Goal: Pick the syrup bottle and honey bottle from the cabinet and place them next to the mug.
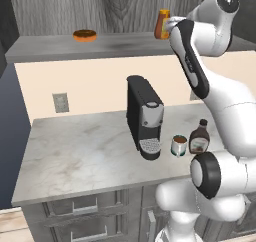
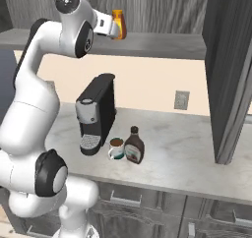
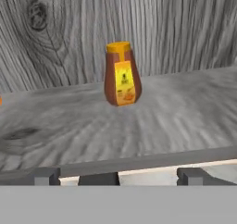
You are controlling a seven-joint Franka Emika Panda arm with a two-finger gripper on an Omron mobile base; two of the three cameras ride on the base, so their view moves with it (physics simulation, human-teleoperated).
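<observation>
Standing upright on the cabinet (image 3: 185, 121) ledge before the wood-grain back wall, the honey bottle (image 3: 121, 74) faces the tool (image 3: 118, 174), whose fingertips (image 3: 44, 176) are spread wide and hold nothing. Below, on the marble desk (image 1: 75, 156), the syrup bottle (image 1: 199, 137) stands just beside the mug (image 1: 179, 146), to the right of the coffee machine (image 1: 144, 117). A doughnut (image 1: 85, 35) lies on the ledge, well apart from the honey bottle.

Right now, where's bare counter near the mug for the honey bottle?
Crowded left of the mug: coffee machine close by, syrup bottle tight on its right. Free marble right of the syrup bottle, up to the dark panel.
</observation>
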